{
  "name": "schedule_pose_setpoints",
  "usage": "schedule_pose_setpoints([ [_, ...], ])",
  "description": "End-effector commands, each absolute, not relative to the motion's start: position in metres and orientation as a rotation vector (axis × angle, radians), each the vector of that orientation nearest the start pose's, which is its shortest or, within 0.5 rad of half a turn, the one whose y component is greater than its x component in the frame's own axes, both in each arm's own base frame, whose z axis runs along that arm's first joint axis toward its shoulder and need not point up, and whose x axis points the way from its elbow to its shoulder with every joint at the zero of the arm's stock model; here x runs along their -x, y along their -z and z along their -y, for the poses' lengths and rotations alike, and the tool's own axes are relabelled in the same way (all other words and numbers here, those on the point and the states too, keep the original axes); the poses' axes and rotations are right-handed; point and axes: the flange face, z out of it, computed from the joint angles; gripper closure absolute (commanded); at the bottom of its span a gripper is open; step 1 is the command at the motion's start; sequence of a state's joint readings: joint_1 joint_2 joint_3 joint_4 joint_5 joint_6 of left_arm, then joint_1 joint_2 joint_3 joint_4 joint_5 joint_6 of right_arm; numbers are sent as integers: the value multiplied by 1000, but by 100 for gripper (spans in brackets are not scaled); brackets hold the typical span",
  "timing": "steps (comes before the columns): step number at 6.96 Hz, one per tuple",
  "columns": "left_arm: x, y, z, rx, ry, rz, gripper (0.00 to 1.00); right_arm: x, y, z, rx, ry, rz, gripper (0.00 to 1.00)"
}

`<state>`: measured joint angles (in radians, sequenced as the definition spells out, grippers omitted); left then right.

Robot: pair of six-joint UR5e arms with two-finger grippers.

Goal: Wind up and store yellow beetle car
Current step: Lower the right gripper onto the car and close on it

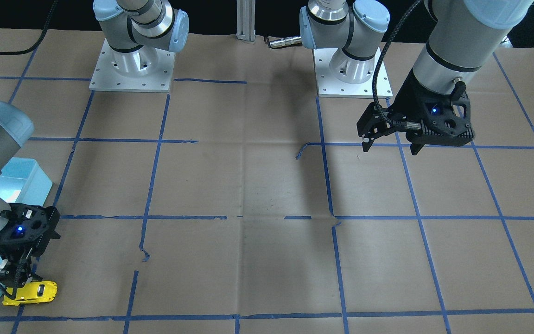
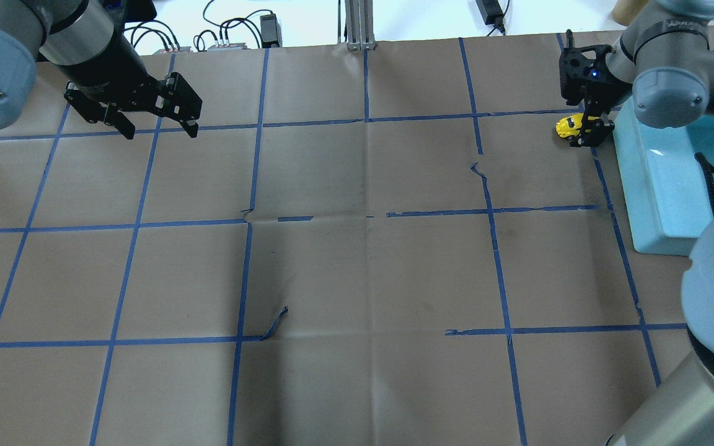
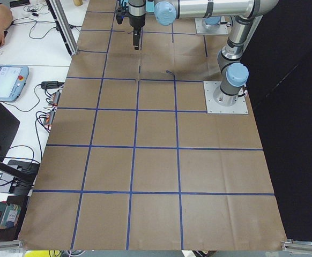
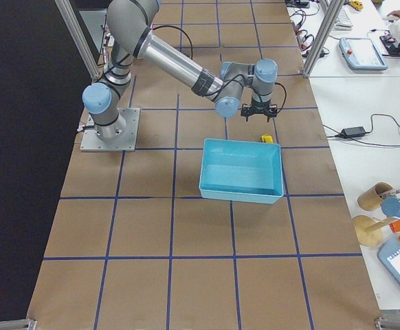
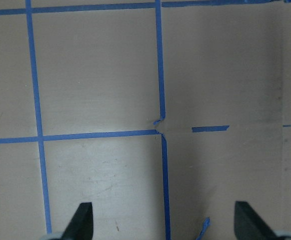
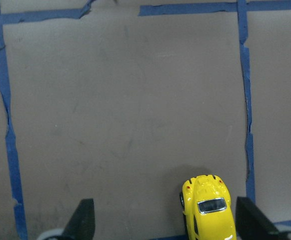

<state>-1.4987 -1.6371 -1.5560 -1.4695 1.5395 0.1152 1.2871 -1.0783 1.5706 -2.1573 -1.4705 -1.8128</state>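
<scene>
The brown-papered table (image 2: 363, 279) carries a grid of blue tape. 1 light blue bin (image 4: 241, 192) sits at the robot's right. The left gripper (image 5: 163, 222) hangs released, its 2 fingers wide apart over bare paper. The right gripper (image 6: 166, 221) is spread too, hovering above the yellow beetle car (image 6: 209, 210). The car stands on the table outside the bin, close to 1 finger.

The yellow beetle car (image 6: 209, 212) is sitting upright on its black wheels on the brown surface (image 6: 110, 125), just beside one end of the light blue bin (image 2: 636, 186). Its glossy rounded body is showing a dark window and two small red dots. Blue tape (image 6: 249, 125) is running close alongside.
</scene>
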Motion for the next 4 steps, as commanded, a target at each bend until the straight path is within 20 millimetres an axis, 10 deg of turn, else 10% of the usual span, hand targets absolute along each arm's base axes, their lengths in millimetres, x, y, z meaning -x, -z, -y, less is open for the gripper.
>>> schedule_pose_setpoints([
  [1, 98, -471, 533, -69, 82, -3164, 0, 69, -256, 686, 2333, 192, -2174, 1],
  [4, 98, -470, 532, -69, 79, -3164, 0, 97, -228, 705, 2375, 204, -2129, 1],
])
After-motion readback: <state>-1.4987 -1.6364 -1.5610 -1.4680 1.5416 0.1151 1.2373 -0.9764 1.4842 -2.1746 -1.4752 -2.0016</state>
